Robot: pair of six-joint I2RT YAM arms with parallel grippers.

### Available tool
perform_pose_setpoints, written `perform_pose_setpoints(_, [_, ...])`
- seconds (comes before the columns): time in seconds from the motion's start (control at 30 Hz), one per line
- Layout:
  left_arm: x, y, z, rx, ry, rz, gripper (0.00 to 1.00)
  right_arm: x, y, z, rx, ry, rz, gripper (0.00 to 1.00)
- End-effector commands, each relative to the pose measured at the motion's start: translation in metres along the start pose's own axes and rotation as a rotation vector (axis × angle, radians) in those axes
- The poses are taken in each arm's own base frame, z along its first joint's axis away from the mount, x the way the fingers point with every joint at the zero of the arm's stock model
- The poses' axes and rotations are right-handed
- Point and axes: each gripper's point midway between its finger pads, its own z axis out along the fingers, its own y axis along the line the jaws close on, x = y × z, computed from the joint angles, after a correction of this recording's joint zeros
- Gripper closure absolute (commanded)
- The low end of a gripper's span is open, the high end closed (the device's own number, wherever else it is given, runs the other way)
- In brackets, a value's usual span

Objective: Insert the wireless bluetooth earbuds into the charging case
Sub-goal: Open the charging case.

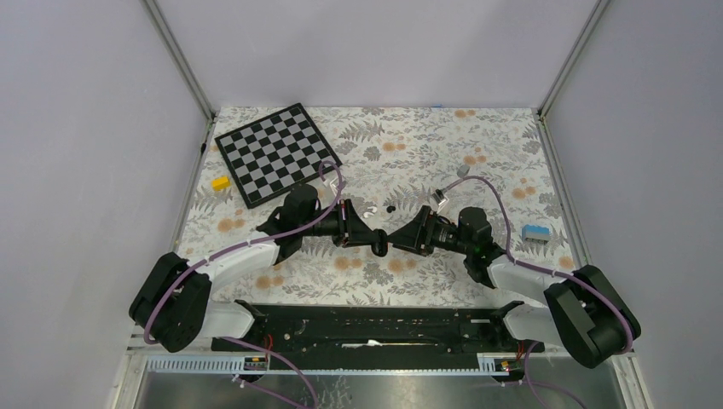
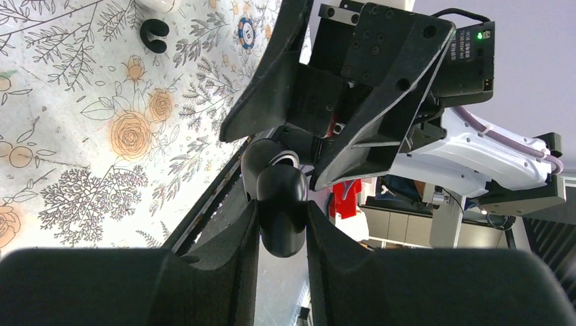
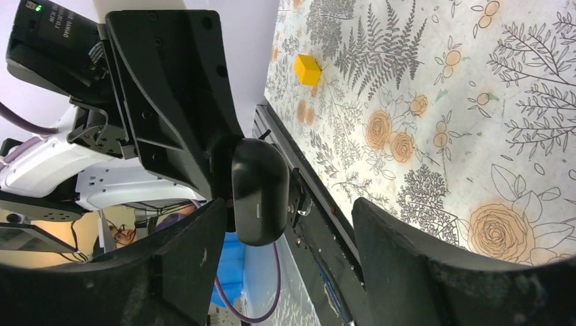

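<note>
Left wrist: left fingers clamp black charging case; right fingers straddle it, apart.

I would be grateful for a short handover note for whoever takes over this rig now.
Left gripper: shut on a black oval charging case, above the table.
Right gripper: open, fingers either side of that case.
White object and one black earbud lie apart on the table beyond the grippers; second earbud not seen.
Done: no insertion visible.
Left: put both earbuds into the case.
</note>
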Motion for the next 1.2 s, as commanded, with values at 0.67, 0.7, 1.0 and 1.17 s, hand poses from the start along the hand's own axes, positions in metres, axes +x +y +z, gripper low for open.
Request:
perform_pose_setpoints(0.67, [-0.003,-0.029,-0.003,0.117,0.015,0.082,1.00,0.010,0.028,0.010,-0.122,0.062,-0.064,0.30])
perform_pose_setpoints(0.7, [-0.003,-0.030,-0.003,0.117,0.015,0.082,1.00,0.011,0.028,0.010,-0.125,0.062,-0.064,0.30])
perform_pose_setpoints(1.0, [-0.005,-0.032,-0.003,0.121,0.016,0.087,1.00,0.008,0.028,0.006,-0.105,0.026,-0.066,0.26])
perform_pose_setpoints(1.17, [-0.007,-0.039,-0.004,0.136,0.014,0.107,1.00,0.012,0.009,0.004,-0.045,0.014,-0.043,0.27])
